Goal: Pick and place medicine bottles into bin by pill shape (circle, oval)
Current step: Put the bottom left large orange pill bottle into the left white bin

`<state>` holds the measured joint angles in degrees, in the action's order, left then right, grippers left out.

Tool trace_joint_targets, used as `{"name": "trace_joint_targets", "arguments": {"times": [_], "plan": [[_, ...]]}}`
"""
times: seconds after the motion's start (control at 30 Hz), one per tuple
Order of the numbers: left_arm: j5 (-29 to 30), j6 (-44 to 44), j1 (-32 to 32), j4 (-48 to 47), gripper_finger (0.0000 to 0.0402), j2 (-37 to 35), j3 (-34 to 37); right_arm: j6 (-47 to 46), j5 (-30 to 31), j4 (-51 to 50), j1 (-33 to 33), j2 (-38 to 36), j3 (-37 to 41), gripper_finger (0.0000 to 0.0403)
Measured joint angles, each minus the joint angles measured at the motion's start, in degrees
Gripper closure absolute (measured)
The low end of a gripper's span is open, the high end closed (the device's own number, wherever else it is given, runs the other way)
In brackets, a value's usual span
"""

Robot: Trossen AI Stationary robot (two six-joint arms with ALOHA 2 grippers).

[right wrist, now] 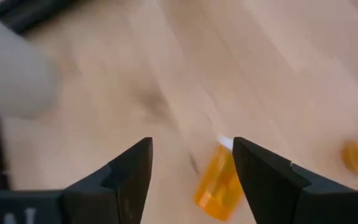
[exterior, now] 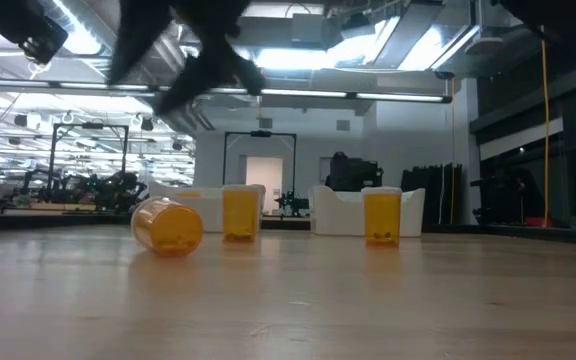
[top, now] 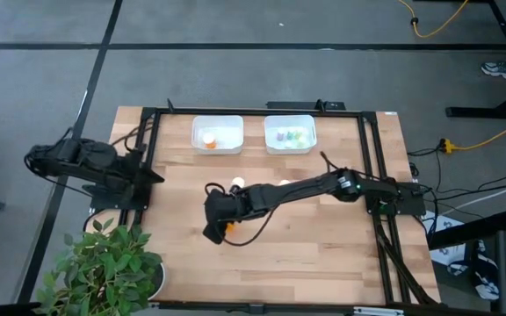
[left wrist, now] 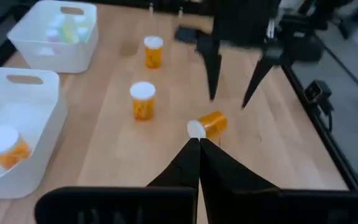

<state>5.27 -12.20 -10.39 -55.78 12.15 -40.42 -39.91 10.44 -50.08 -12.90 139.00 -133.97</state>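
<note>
An orange medicine bottle (right wrist: 216, 183) with a white cap lies on its side on the wooden table (top: 323, 254), left of centre. My right gripper (right wrist: 191, 155) hangs open just above it, fingers slanting down, touching nothing; the left wrist view shows the same gripper (left wrist: 229, 101) over the lying bottle (left wrist: 207, 124). Two more orange bottles (left wrist: 143, 99) (left wrist: 153, 51) stand upright on their bases farther back. My left gripper (left wrist: 197, 146) is shut and holds nothing, drawn back at the table's left edge (top: 117, 171).
Two white bins stand at the table's far edge. The left bin (top: 216, 133) holds an orange bottle (left wrist: 5, 146). The right bin (top: 289, 133) holds pale green and clear bottles. A potted plant (top: 104, 263) sits at the near left corner. A black frame (top: 372, 158) borders the table.
</note>
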Motion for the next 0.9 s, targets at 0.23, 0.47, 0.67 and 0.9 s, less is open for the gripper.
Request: {"name": "trace_joint_targets", "arguments": {"times": [0.23, 0.47, 0.67, 0.9], "plan": [[0.85, -0.73, 0.00, -0.16, 0.0401, -3.38, 0.00, -2.33, -0.03, -2.79, 0.04, 2.77, 0.06, 0.0179], [1.30, -0.75, 0.00, -0.29, 0.0401, -3.55, 0.00, -6.66, 0.37, -4.32, 0.04, 3.65, 0.07, 0.0179], [1.28, -0.75, 0.00, -0.31, 0.0401, -3.55, 0.00, -7.89, 0.37, -3.91, 0.04, 5.66, 0.13, 0.0179], [1.28, -0.75, 0.00, -0.33, 0.0401, -3.59, 0.00, -10.96, 0.44, -3.97, 0.32, 7.33, 0.09, 0.0179]]}}
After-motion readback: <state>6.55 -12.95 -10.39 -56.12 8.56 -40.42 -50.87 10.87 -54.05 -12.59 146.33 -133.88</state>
